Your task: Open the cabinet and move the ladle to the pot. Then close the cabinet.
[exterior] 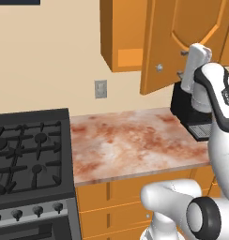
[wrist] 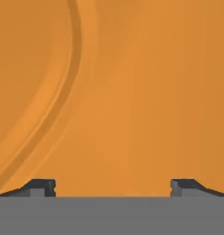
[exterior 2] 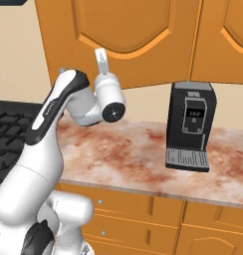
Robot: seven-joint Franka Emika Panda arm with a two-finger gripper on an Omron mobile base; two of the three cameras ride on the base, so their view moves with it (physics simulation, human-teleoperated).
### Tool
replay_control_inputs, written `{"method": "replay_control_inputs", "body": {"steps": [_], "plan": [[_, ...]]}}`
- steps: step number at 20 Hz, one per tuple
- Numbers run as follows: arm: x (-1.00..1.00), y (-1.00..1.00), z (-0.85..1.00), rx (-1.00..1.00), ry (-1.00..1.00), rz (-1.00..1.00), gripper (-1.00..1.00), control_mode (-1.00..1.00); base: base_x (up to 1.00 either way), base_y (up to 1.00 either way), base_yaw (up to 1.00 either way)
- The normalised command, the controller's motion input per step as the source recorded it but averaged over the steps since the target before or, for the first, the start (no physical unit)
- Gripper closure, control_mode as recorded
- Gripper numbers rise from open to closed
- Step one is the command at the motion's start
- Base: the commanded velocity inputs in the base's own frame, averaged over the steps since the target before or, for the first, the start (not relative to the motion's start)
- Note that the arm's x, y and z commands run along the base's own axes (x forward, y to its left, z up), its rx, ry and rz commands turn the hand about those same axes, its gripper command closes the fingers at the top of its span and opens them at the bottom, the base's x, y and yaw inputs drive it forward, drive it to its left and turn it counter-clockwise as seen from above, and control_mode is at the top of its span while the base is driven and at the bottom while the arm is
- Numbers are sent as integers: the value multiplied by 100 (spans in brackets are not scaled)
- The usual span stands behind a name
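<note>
Gripper [wrist: 113, 188] spread wide, nothing held, facing the upright, swung-out cabinet [exterior: 182, 42] door

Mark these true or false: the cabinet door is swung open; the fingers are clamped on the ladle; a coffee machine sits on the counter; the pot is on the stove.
1. The cabinet door is swung open. True.
2. The fingers are clamped on the ladle. False: they stand apart, empty, facing the door panel.
3. A black coffee machine sits on the counter. True.
4. The pot is on the stove. False: the burners in view are bare.
</note>
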Motion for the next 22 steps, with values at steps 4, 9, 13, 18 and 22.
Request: {"method": "replay_control_inputs", "body": {"steps": [4, 9, 13, 18, 22], "plan": [[61, 38, 0, 0, 7, 0, -100, -100, 0, 0, 0], [68, 31, 0, 0, 7, 0, -100, -100, 0, 0, 0], [69, 28, 0, 0, 5, -1, -100, -100, 0, 0, 0], [68, 28, -2, 0, 3, -1, -100, -100, 0, 0, 0], [74, 28, -3, 0, 3, -1, -100, -100, 0, 0, 0]]}}
